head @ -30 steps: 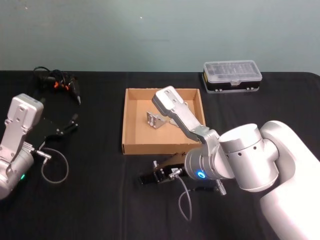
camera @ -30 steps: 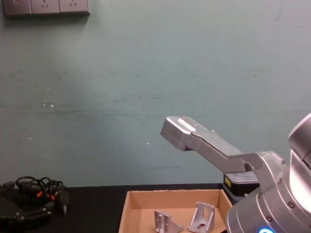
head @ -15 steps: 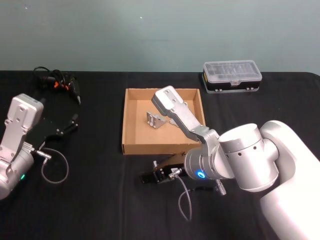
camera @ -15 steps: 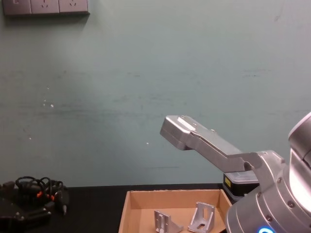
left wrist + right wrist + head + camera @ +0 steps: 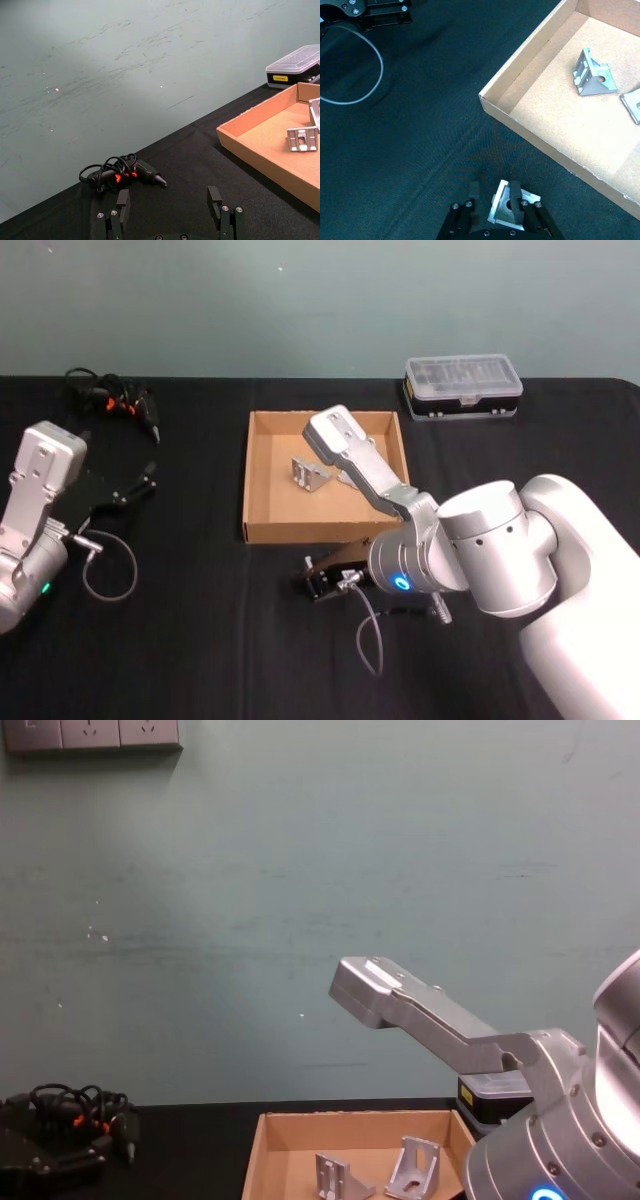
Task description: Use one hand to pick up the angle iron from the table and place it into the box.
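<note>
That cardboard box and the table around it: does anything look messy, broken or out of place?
Nothing stands out. Two metal brackets sit inside the box, and the right end effector is closing on a third on the table, just outside it.

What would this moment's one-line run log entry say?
right gripper: closing on angle iron, near table | box: two brackets inside | left gripper: open, parked

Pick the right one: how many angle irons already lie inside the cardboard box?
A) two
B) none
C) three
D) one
A: two angle irons lie on the floor of the box, while a third sits between the right gripper's fingers on the table.
</note>
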You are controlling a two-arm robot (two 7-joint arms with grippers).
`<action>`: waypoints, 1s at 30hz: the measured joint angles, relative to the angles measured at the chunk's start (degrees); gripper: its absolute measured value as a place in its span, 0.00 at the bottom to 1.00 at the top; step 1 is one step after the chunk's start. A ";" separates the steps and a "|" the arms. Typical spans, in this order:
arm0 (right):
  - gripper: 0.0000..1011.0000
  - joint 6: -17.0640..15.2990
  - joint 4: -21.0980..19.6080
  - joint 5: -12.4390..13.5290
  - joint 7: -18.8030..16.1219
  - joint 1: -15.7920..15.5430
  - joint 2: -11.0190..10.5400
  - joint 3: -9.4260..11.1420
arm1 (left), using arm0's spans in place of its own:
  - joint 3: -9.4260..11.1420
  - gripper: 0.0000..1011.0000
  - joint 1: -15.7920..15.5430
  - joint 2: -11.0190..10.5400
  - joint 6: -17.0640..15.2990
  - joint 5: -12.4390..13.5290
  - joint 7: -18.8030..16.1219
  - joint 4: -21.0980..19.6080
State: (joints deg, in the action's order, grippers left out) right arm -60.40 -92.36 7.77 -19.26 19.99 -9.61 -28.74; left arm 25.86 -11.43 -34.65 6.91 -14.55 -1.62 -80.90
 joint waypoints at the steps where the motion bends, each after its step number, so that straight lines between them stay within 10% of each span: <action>1: 0.39 0.01 0.00 0.01 0.00 0.00 0.00 0.00 | 0.00 1.00 0.00 0.00 0.00 0.00 0.00 0.00; 12: 0.07 0.01 0.00 0.01 0.00 0.00 0.00 0.00 | 0.00 1.00 0.00 0.00 0.00 0.00 0.00 0.00; 30: 0.07 0.01 0.00 0.01 0.00 0.00 0.00 0.00 | 0.00 1.00 0.00 0.00 0.00 0.00 0.00 0.00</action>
State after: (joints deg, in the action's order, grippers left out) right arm -60.39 -92.36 7.79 -19.26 19.99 -9.60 -28.74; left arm 25.86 -11.43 -34.64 6.91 -14.55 -1.62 -80.90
